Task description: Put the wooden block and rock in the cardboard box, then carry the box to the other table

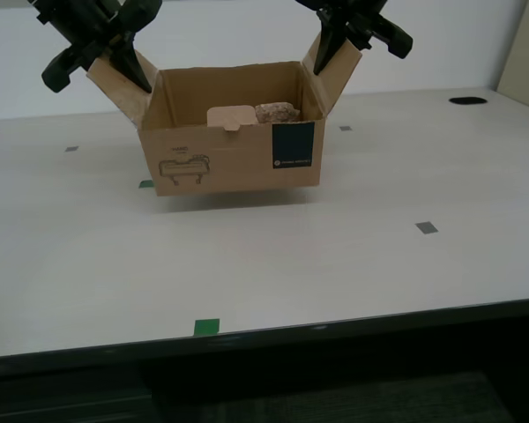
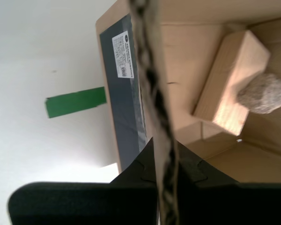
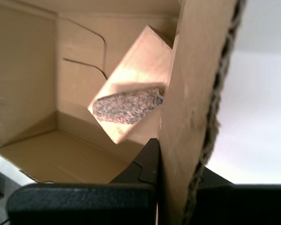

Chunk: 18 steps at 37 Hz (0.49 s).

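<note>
My first end effector (image 3: 178, 164) is clamped on an upright side flap (image 3: 192, 93) of the cardboard box (image 1: 229, 159), one finger on each face of the flap. Just past its tips, inside the box, the rock (image 3: 127, 107) lies against the wooden block (image 3: 133, 70), which sits behind it.

My second end effector (image 2: 166, 159) is clamped the same way on the opposite flap (image 2: 152, 84), seen edge-on between its fingers. On the inner side of that flap, the wooden block lies on the box floor with the rock at its far end. On the outer side is a dark label with a white sticker (image 2: 123, 54), and beyond it a strip of green tape (image 2: 75, 102) on the white worktop (image 1: 291, 264).

From the exterior camera, the two arms reach down to the box from above, one at each flap, and both flaps splay outwards. The block and rock sit side by side in the open box. A shadow lies under the box; whether its base touches the worktop is unclear.
</note>
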Available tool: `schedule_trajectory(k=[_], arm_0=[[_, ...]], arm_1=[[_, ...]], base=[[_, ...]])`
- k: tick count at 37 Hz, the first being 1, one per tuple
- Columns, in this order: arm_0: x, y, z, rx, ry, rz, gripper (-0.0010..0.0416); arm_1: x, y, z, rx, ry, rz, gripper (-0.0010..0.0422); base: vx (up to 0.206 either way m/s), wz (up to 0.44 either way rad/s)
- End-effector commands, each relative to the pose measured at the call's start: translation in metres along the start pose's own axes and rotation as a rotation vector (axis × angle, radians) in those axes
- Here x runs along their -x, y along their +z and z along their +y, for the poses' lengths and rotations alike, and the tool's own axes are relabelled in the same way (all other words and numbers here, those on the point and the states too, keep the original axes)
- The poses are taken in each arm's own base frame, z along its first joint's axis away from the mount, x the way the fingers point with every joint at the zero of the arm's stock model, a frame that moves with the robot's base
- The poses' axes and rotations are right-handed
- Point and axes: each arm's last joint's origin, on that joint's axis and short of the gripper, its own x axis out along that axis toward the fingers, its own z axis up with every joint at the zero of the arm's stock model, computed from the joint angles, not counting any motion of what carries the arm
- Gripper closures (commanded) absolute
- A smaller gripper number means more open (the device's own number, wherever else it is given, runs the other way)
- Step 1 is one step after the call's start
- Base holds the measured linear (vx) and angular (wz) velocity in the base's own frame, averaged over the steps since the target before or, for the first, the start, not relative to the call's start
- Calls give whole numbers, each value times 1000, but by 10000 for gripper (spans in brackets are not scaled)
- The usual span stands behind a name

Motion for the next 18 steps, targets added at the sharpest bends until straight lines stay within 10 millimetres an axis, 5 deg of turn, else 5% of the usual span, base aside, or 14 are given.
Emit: schedule_trajectory(k=[1, 18], arm_0=[[1, -2, 0, 2, -1, 17, 407], [1, -3, 0, 33, -2, 24, 407]], arm_1=[[10, 0, -5, -15, -2, -24, 413], [24, -9, -12, 30, 6, -3, 413]], base=[[-87, -11], [-92, 58]])
